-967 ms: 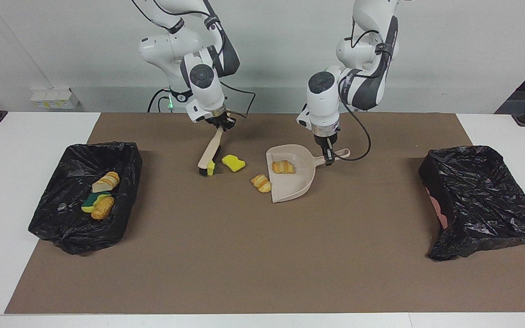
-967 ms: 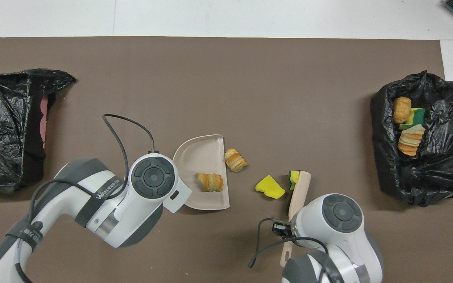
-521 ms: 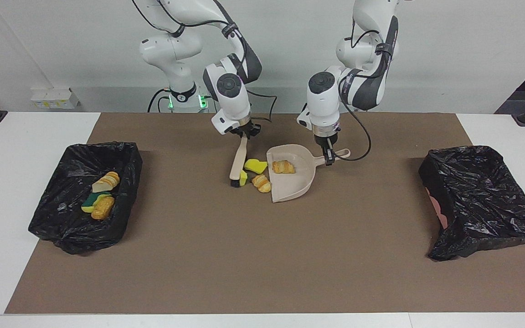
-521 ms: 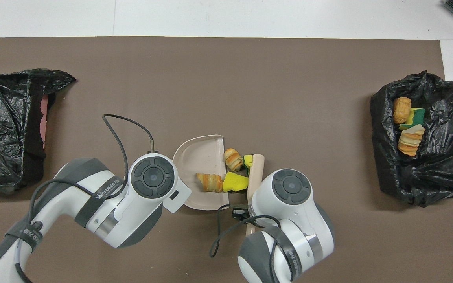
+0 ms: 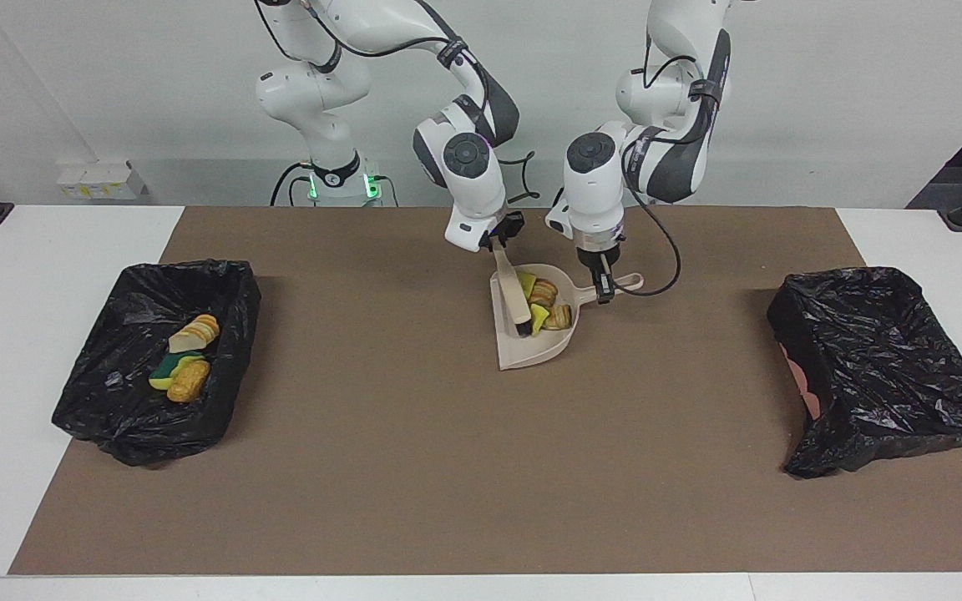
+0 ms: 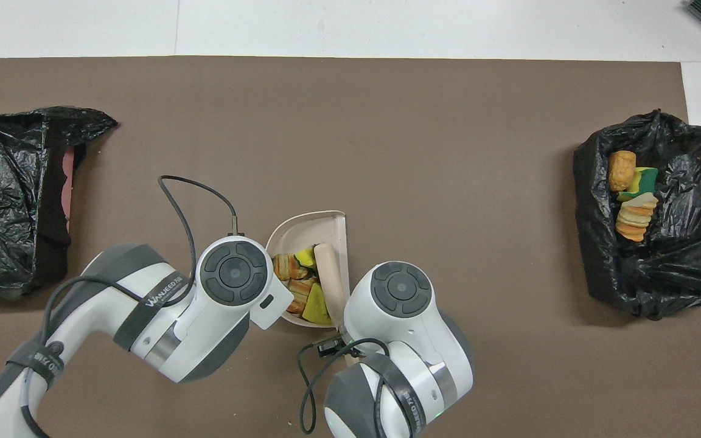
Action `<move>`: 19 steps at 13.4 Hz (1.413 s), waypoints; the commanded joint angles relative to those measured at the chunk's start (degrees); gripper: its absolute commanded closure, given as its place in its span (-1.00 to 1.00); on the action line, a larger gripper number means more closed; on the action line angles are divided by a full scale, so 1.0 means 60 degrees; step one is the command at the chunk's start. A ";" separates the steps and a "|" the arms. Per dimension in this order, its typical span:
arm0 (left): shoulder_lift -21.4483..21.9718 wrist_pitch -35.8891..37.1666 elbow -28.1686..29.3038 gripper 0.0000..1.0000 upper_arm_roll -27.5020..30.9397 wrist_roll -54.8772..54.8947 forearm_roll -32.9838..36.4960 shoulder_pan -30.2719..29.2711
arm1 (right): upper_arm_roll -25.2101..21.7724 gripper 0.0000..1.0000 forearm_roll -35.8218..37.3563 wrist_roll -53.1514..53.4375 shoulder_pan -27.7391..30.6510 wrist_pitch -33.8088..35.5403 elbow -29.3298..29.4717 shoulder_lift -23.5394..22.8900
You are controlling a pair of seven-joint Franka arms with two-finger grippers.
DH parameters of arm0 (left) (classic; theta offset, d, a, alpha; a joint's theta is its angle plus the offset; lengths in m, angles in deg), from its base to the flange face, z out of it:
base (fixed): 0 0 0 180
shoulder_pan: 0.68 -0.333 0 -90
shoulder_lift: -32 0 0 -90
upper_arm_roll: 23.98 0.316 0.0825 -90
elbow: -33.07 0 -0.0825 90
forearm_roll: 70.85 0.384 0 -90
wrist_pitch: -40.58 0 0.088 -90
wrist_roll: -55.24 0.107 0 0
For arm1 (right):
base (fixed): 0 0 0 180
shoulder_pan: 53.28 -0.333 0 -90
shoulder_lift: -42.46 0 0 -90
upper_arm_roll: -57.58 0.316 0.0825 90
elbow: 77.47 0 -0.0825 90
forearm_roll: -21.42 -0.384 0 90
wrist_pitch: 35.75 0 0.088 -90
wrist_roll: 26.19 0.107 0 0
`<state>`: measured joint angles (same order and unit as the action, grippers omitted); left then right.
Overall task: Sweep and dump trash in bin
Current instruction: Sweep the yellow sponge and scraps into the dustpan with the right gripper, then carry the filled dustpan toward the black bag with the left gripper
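Note:
The beige dustpan (image 5: 531, 355) lies mid-table on the brown mat; it also shows in the overhead view (image 6: 308, 222). Its pile of trash holds striped bread pieces (image 5: 543, 292) (image 6: 283, 266) and yellow sponge chunks (image 5: 538, 315) (image 6: 316, 307). My left gripper (image 5: 602, 288) is shut on the dustpan's handle. My right gripper (image 5: 498, 242) is shut on the handle of the beige brush (image 5: 514, 292), whose head rests inside the pan against the trash (image 6: 328, 267). In the overhead view both hands cover their fingers.
A black-lined bin (image 5: 113, 417) at the right arm's end holds more trash (image 5: 189, 380) (image 6: 633, 216). A second black-lined bin (image 5: 882, 359) (image 6: 3, 182) stands at the left arm's end; I see no trash in it.
My right gripper swept the brush toward the left arm's end, pushing the two sponge chunks and the loose bread piece into the dustpan. The left gripper and dustpan stayed put.

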<state>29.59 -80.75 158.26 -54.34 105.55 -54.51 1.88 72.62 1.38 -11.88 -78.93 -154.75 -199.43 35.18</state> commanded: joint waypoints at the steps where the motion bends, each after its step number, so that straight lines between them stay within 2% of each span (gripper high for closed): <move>1: 0.0285 -0.0169 0.0347 1.00 0.0123 0.0726 -0.0146 -0.0118 | -0.0002 1.00 -0.0088 -0.0466 0.0464 0.0978 0.0272 0.0348; 4: 0.0211 -0.0242 0.0245 1.00 0.0502 0.1530 -0.0467 -0.0105 | -0.0046 1.00 -0.0044 -0.0363 0.1108 0.1902 0.0405 0.0832; 6: 0.0182 -0.0242 0.0128 1.00 0.0693 0.1911 -0.0497 -0.0133 | -0.0046 1.00 0.0073 -0.0145 0.1111 0.1934 0.0390 0.0965; 10: 0.0372 -0.0096 -0.0180 1.00 0.1688 0.3784 -0.1522 -0.0090 | 0.0012 1.00 0.0191 0.0733 0.0848 0.1729 0.0201 0.1169; 12: 0.0737 -0.0067 -0.0224 1.00 0.2215 0.4648 -0.1814 -0.0104 | 0.0013 1.00 0.0234 0.1828 0.0134 0.1306 -0.0179 0.1418; 14: 0.1060 0.0006 -0.0384 1.00 0.3078 0.5702 -0.2107 -0.0075 | 0.0012 1.00 0.0758 0.3350 -0.0745 0.0867 -0.0240 0.1244; 16: 0.1061 0.0633 -0.0983 1.00 0.4146 0.6320 -0.2705 -0.0075 | 0.0027 1.00 0.1403 0.4626 -0.1682 0.0428 -0.0225 0.0734; 19: 0.0828 0.1236 -0.2009 1.00 0.5524 0.7343 -0.3237 -0.0104 | 0.0013 1.00 0.1860 0.5524 -0.2447 -0.0174 -0.0138 0.0073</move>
<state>35.43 -76.50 150.41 -24.97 145.43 -71.73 1.12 72.84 10.33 18.84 -92.47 -153.82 -200.81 37.97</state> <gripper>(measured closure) 0.687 0.744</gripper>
